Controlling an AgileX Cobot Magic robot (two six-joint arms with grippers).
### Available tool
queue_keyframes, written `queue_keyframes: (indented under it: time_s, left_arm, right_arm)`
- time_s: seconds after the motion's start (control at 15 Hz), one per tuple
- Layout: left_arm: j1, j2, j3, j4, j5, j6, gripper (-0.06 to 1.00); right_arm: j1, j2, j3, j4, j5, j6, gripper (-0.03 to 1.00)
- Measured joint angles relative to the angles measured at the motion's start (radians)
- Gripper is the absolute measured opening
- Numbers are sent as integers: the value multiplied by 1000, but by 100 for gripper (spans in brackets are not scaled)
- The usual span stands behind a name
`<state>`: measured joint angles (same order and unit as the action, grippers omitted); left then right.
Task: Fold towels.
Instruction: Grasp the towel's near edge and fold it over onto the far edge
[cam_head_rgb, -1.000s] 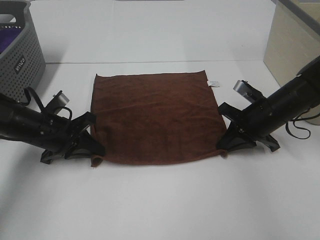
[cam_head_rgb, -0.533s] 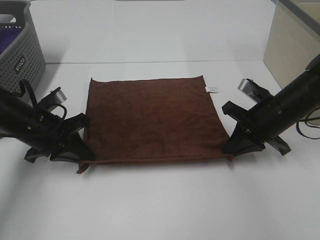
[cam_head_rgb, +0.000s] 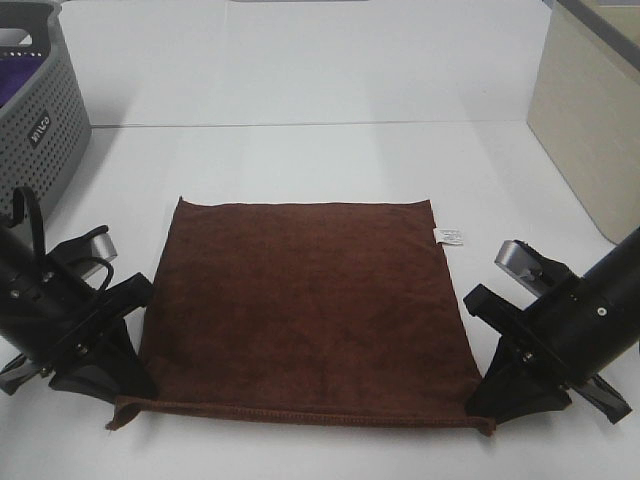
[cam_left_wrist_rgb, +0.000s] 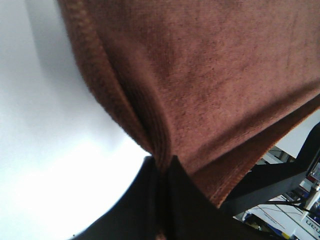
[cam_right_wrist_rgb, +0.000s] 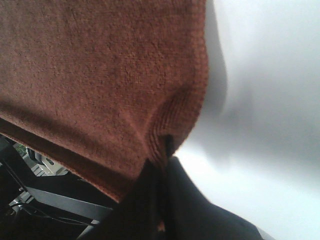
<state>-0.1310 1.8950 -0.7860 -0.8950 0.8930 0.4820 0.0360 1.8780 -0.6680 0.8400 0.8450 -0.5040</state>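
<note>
The reddish-brown towel (cam_head_rgb: 305, 300) hangs stretched between both grippers, its near edge lifted toward the camera and its far edge lower, on or near the white table (cam_head_rgb: 320, 160). A small white tag (cam_head_rgb: 448, 236) sticks out at its right edge. My left gripper (cam_head_rgb: 125, 395) is shut on the near left corner. My right gripper (cam_head_rgb: 482, 410) is shut on the near right corner. The left wrist view shows the towel (cam_left_wrist_rgb: 200, 75) pinched in the closed jaws. The right wrist view shows the towel (cam_right_wrist_rgb: 100, 75) pinched the same way.
A grey perforated laundry basket (cam_head_rgb: 35, 110) holding purple fabric (cam_head_rgb: 12, 85) stands at the far left. A beige box or cabinet (cam_head_rgb: 590, 110) stands at the far right.
Both grippers have pulled the towel's near corners up and toward the camera. The towel has slid nearer and is stretched taut and flat between them.
</note>
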Motion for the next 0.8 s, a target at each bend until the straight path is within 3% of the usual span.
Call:
queue_keyframes:
  time_s: [0.27, 0.67, 0.8]
  left_arm:
    - [-5, -85, -16, -4, -76, -20, 1]
    - [-5, -76, -219, 31, -140, -92, 1]
    - [-5, 7, -348, 53, -146, -96, 1]
  right_arm:
    - [0, -2, -33, 6, 4, 3, 0]
    - [1, 9, -331, -44, 12, 53, 0]
    - [1, 85, -512, -74, 36, 56, 0]
